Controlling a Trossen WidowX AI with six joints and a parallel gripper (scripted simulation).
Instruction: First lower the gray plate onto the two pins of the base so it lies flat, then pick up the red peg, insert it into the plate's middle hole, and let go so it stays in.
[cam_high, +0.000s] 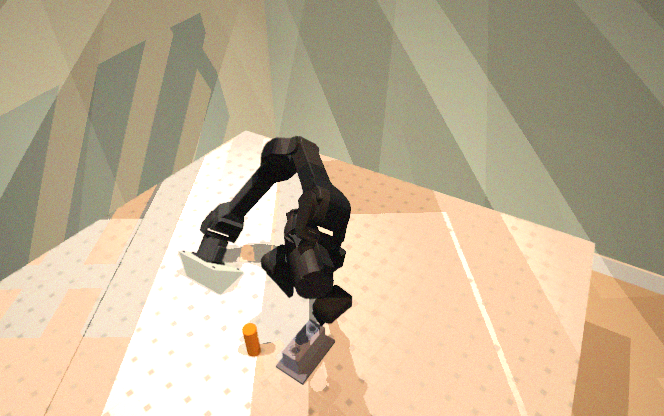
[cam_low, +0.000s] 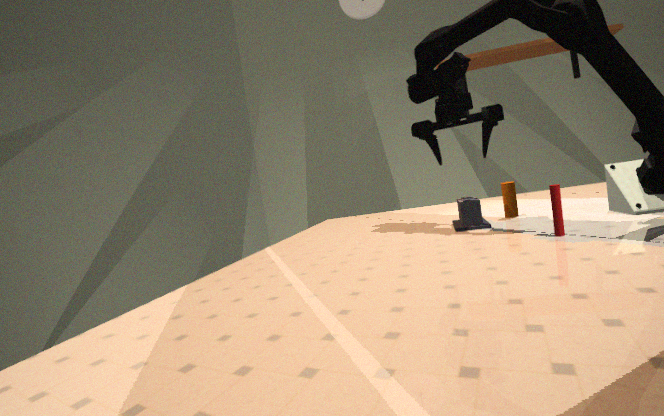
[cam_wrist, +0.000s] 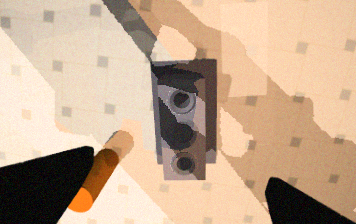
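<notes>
The gray plate is a thick block that sits on the base and looks level. Its holes face up in the wrist view; the two end holes show rings, and the middle one is dark in shadow. My gripper is wide open and empty, above the plate and clear of it. The red peg stands upright on the table in the exterior view, to the right of the base. It is not visible in the top view or the wrist view.
An orange cylinder stands upright beside the base, near one finger in the wrist view. A pale angled block stands by the arm. A brown bar shows behind the arm.
</notes>
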